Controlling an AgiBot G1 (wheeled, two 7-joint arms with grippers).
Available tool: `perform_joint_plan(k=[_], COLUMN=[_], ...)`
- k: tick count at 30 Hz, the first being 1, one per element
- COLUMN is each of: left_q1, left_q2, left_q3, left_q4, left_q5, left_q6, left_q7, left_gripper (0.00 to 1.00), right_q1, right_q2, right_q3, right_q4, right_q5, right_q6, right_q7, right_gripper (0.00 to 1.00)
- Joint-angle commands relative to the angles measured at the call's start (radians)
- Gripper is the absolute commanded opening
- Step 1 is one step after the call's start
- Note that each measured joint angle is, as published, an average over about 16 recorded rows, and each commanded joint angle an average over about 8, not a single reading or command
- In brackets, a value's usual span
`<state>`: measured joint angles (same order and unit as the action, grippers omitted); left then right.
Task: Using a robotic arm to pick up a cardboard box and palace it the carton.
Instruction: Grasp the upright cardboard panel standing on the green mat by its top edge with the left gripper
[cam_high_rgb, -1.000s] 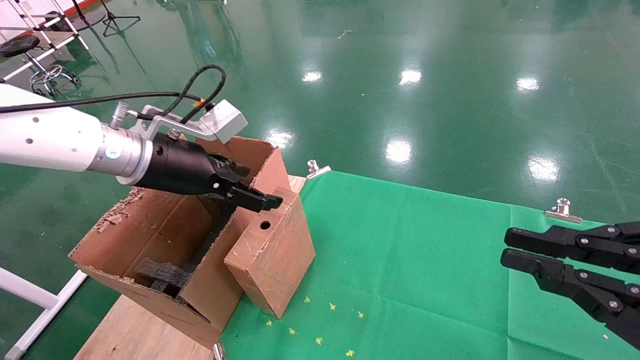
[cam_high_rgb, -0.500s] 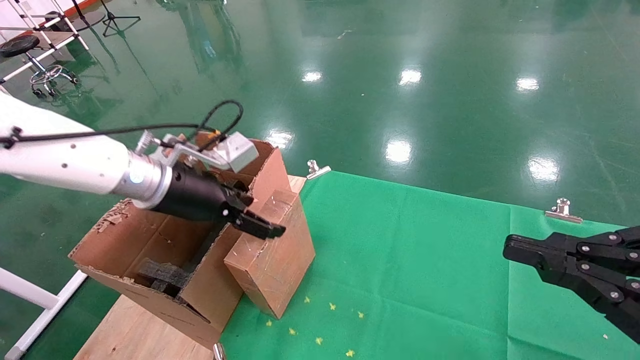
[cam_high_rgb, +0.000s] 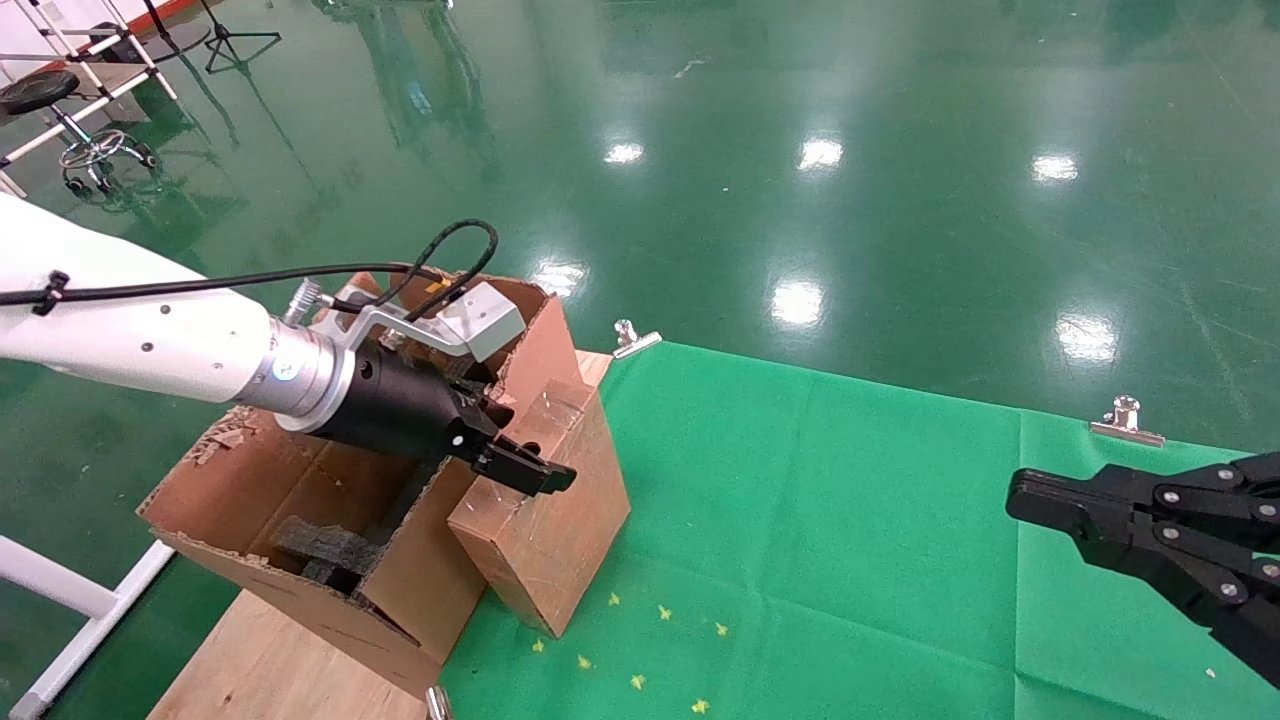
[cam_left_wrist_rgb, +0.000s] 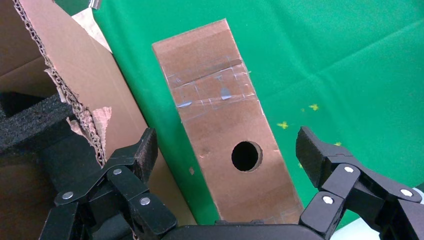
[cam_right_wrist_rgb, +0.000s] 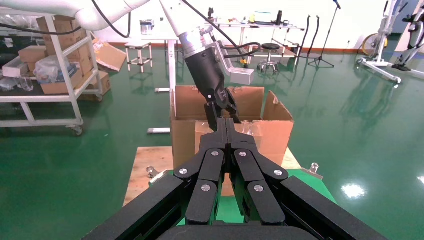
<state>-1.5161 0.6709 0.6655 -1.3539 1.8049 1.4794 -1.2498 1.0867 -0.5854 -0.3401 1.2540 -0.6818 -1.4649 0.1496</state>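
The box (cam_left_wrist_rgb: 225, 135) stands just clear of the carton (cam_high_rgb: 300, 500) at its 3 o'clock side. Left gripper (cam_left_wrist_rgb: 227, 150) spread wide, straddling it. Probably light, rigid, tape-slick: grip the long faces. Right gripper (cam_right_wrist_rgb: 230, 131) closed, parked.

The small brown cardboard box (cam_high_rgb: 545, 505) stands on the green cloth-covered table (cam_high_rgb: 850, 520), just clear of the right wall of the large brown corrugated carton (cam_high_rgb: 300, 500); black foam (cam_high_rgb: 325, 550) lies inside that carton

Green cloth (cam_high_rgb: 850, 500) (yellow star marks (cam_high_rgb: 640, 640) near its front) held by silver clips (cam_high_rgb: 1127, 418).
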Motion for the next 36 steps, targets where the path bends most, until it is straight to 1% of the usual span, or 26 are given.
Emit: perform_joint_plan(k=[1,4,5,28,36], left_q1=[0.0,0.0,0.0,-0.001,-0.02], left_q2=[0.001,0.0,0.0,-0.001,-0.003], left_q3=[0.001,0.001,0.0,-0.003,-0.004], left_q4=[0.0,0.0,0.0,0.006,0.023], left_q5=[0.001,0.001,0.0,-0.004,-0.008], left_q6=[0.0,0.0,0.0,0.001,0.007], left_q7=[0.001,0.0,0.0,-0.001,0.038], left_gripper=[0.43,0.05,0.0,0.0,0.0], right_q1=[0.0,0.0,0.0,0.0,0.0], right_q2=[0.0,0.0,0.0,0.0,0.0], right_q3=[0.0,0.0,0.0,0.0,0.0], right_q4=[0.0,0.0,0.0,0.0,0.0], right_q5=[0.0,0.0,0.0,0.0,0.0], right_q6=[0.0,0.0,0.0,0.0,0.0], right_q7=[0.0,0.0,0.0,0.0,0.0], right_gripper=[0.99,1.0,1.0,1.0,1.0])
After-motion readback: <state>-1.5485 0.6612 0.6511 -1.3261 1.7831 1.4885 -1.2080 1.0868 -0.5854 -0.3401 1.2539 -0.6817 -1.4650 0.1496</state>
